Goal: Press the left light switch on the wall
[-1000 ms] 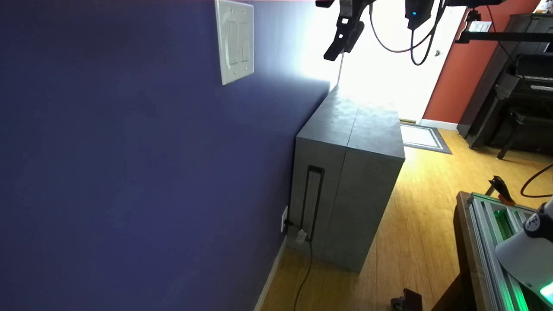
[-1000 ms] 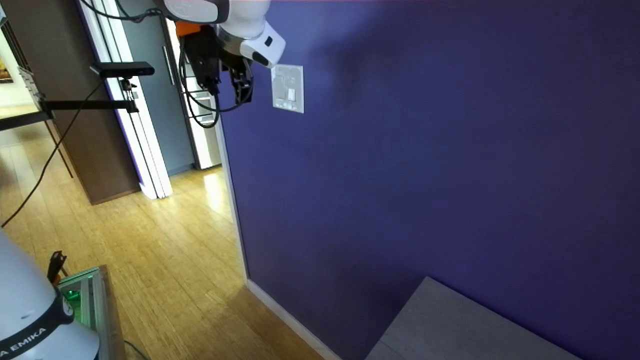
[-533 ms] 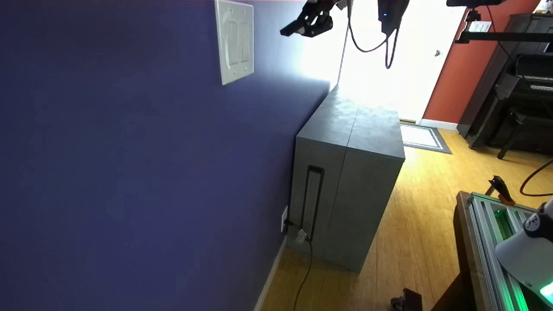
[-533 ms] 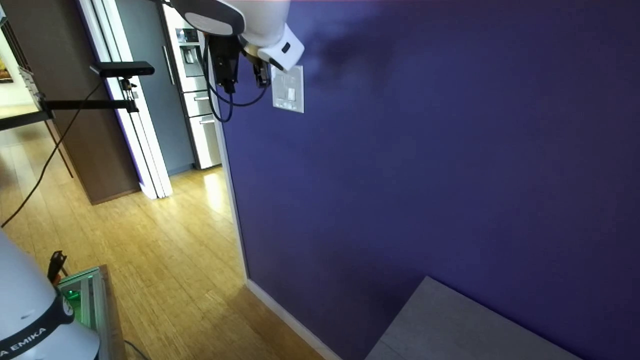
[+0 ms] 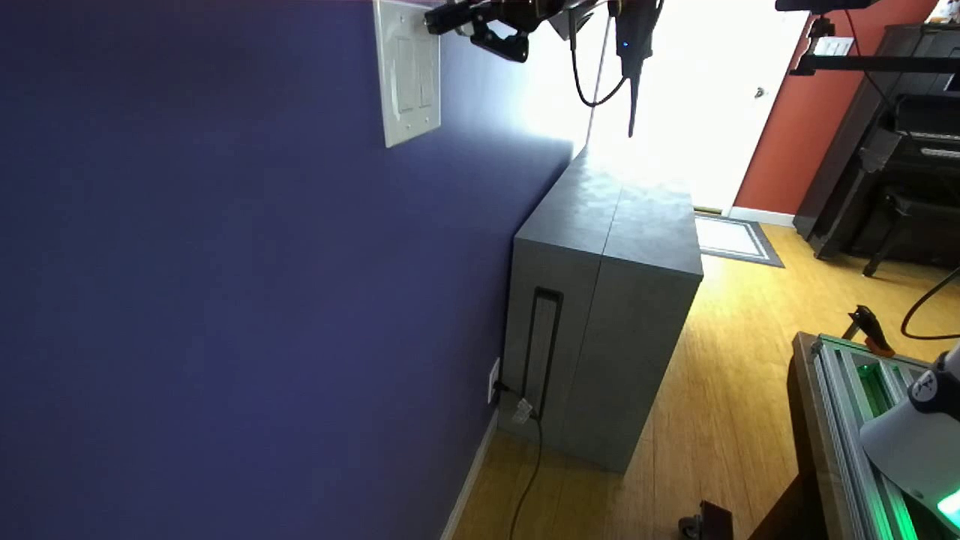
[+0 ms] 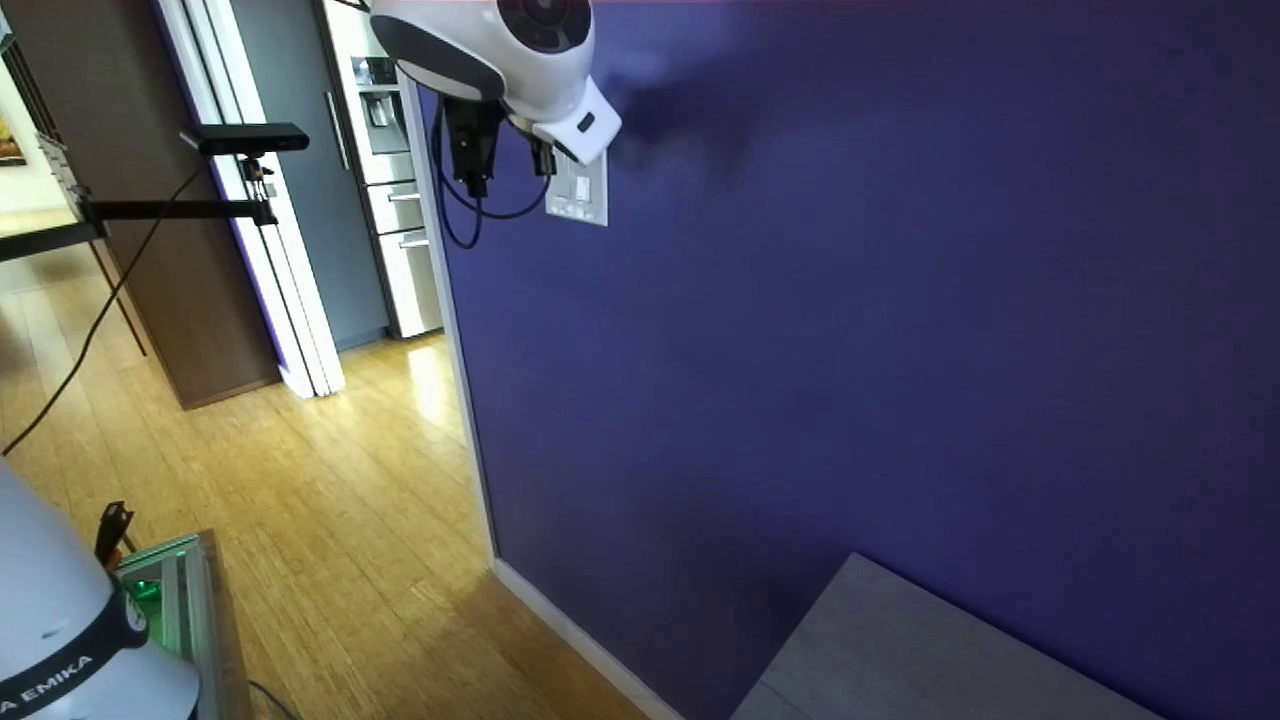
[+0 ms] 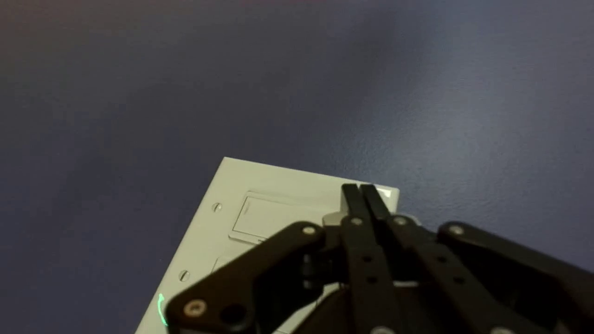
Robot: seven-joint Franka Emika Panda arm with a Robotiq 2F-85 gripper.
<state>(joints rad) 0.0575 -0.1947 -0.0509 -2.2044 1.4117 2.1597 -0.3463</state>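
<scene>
Over the last second the pincer has swung from well apart to the white switch plate on the purple-blue wall, overlapping the plate's upper right edge in an exterior view (whether it touches, I cannot tell). It is clenched on nothing. The approach looks nearly done; lining up on the left switch and pushing it probably remain

1. The gripper has two black fingers side by side, tips together (just a thin line between them).
2. In an exterior view, it points sideways, almost flat.
3. In an exterior view, the white wrist is up high.
4. In both exterior views, the arm's bottom is down low.
</scene>
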